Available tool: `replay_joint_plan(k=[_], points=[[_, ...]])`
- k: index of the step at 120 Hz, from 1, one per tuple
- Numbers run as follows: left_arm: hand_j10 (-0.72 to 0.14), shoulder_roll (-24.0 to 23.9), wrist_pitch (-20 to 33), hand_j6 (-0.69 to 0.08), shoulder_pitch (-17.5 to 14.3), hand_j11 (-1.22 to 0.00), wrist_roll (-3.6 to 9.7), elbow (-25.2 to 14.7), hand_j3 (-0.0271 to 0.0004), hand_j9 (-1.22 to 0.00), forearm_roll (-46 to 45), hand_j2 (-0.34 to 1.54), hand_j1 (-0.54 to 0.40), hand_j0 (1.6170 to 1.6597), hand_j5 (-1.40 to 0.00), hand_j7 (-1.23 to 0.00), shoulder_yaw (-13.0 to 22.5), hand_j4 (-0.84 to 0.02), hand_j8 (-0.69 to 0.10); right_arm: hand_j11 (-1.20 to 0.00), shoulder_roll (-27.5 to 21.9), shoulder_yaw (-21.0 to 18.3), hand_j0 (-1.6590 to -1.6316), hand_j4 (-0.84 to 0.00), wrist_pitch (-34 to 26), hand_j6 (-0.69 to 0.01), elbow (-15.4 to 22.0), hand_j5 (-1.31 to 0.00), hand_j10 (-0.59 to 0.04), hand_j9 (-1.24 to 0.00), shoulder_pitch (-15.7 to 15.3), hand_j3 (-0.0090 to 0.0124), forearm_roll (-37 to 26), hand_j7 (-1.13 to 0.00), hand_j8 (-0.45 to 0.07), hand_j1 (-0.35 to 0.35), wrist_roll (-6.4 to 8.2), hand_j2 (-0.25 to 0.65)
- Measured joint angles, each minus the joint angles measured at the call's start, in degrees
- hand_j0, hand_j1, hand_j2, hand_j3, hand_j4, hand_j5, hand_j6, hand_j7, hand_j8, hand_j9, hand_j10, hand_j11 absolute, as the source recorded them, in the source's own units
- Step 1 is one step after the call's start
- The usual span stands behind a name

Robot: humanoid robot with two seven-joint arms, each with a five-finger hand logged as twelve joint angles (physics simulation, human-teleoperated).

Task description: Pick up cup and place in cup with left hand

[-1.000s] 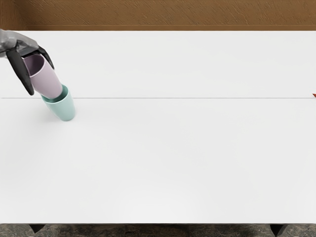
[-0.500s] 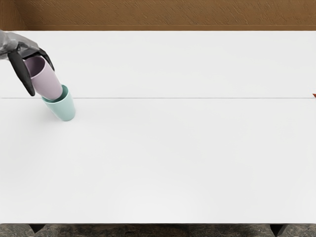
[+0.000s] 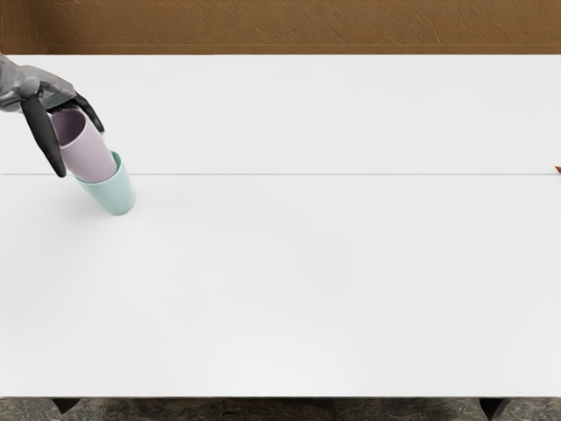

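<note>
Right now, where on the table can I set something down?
The white table has room between the teal cup and the reddish tip at right. Crowded at upper left: the left hand holds the lilac cup in the teal one's mouth.

Your left hand (image 3: 46, 86) is grey with black fingers (image 3: 44, 140). You see a pale lilac cup (image 3: 89, 156), a mint-green cup (image 3: 114, 195), a white tabletop (image 3: 307, 281) with one thin grey line, a streaky brown panel (image 3: 280, 24) and a mottled grey-brown floor (image 3: 263, 410).
</note>
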Motion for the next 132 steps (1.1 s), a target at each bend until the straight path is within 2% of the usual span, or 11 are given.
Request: replay_joint_plan(k=[19,42,66,103,114,132], points=[[-0.165,0.0,1.25,-0.08,-0.09,-0.26,-0.02,-0.07,0.0,-0.26,-0.02,0.03,0.23,1.6556,-0.27,-0.26,-0.02,-0.13,-0.09,-0.04,0.0,0.0,-1.6581,-0.031,0.0,-0.031,0.07,-0.04,-0.031,-0.04,0.0,0.0,0.0,-0.04,-0.031,-0.312,0.05,-0.006],[-0.067,0.16,1.89,-0.034,-0.18,-0.1,-0.02,-0.12,0.0,-0.1,-0.21,0.01,0.303,1.6571,-0.11,-0.1,-0.09,-0.053,-0.038,-0.04,0.0,0.0,-1.6581,-0.031,0.0,-0.031,0.15,-0.04,-0.031,-0.04,0.0,0.0,0.0,-0.04,-0.031,-0.312,0.07,-0.006],[-0.027,0.09,1.96,-0.016,-0.57,-0.04,-0.02,-0.47,0.0,-0.04,-0.52,0.0,0.332,1.6577,-0.04,-0.04,-0.22,-0.023,-0.017,-0.04,0.0,0.0,-1.6581,-0.031,0.0,-0.031,0.25,-0.04,-0.031,-0.04,0.0,0.0,0.0,-0.04,-0.031,-0.312,0.07,-0.006],[-0.009,1.09,0.65,-0.008,-1.76,-0.01,-0.02,-1.21,0.0,-0.01,-0.69,0.0,0.346,1.658,-0.01,-0.01,-0.5,-0.008,-0.008,-0.04,0.0,0.0,-1.6581,-0.031,0.0,-0.031,0.36,-0.04,-0.031,-0.04,0.0,0.0,0.0,-0.04,-0.031,-0.312,0.08,-0.006],[-0.007,3.92,0.22,-0.007,-2.2,-0.01,-0.02,-3.04,0.0,-0.01,-4.59,0.0,0.347,1.658,-0.01,-0.01,-0.63,-0.007,-0.007,-0.04,0.0,0.0,-1.6581,-0.031,0.0,-0.031,0.38,-0.04,-0.031,-0.04,0.0,0.0,0.0,-0.04,-0.031,-0.312,0.08,-0.006],[-0.005,4.74,-0.01,-0.006,-3.62,0.0,-0.02,-5.94,0.0,0.0,-7.99,0.0,0.348,1.658,0.0,0.0,-0.64,-0.006,-0.006,-0.04,0.0,0.0,-1.6581,-0.031,0.0,-0.031,0.43,-0.04,-0.031,-0.04,0.0,0.0,0.0,-0.04,-0.031,-0.312,0.08,-0.006]])
